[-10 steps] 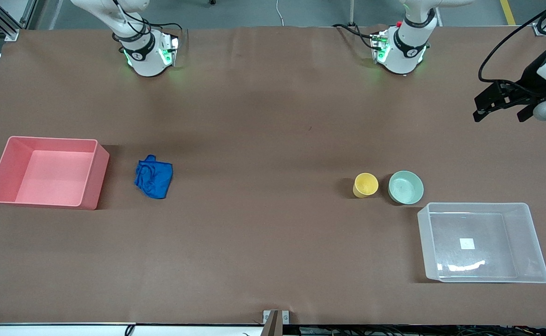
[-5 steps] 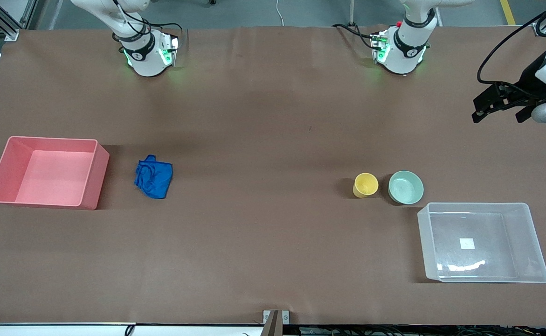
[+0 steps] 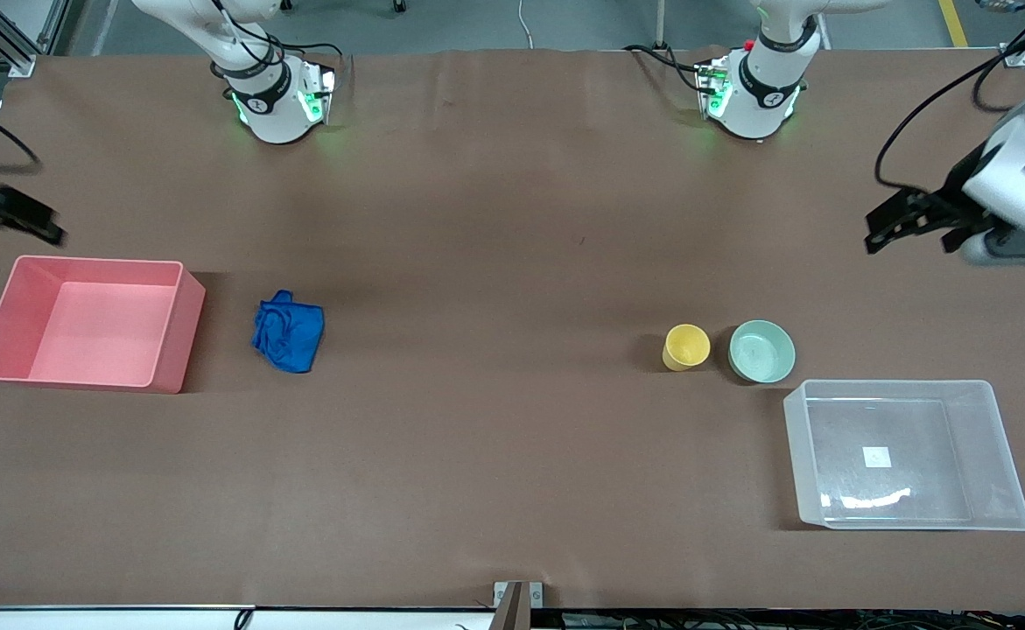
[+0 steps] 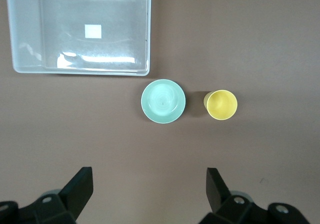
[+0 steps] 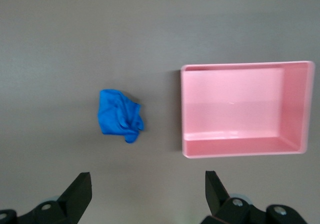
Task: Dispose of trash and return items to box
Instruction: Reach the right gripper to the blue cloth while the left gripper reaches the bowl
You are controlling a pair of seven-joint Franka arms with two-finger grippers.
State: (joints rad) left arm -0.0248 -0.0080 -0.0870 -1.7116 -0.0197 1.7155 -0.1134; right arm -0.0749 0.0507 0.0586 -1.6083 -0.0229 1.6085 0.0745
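The blue cloth wad (image 3: 289,332) lies on the table beside the pink bin; it also shows in the right wrist view (image 5: 119,115). The yellow cup (image 3: 685,346) and mint-green bowl (image 3: 761,351) stand side by side next to a corner of the clear box (image 3: 993,455). The left wrist view shows the bowl (image 4: 163,101), the cup (image 4: 221,104) and the box (image 4: 120,28) with its white label. My left gripper (image 3: 910,241) is open and empty, high over bare table at the left arm's end (image 4: 149,184). My right gripper (image 3: 13,223) is open and empty over the table's edge at the right arm's end (image 5: 148,186).
An empty pink bin (image 3: 92,319) stands at the right arm's end of the table, also in the right wrist view (image 5: 240,103). The clear box holds nothing. The two arm bases stand along the table's edge farthest from the front camera.
My left gripper has moved inward and lower over the table. My right gripper has come into the front view above the table edge by the pink bin. The objects have not moved.
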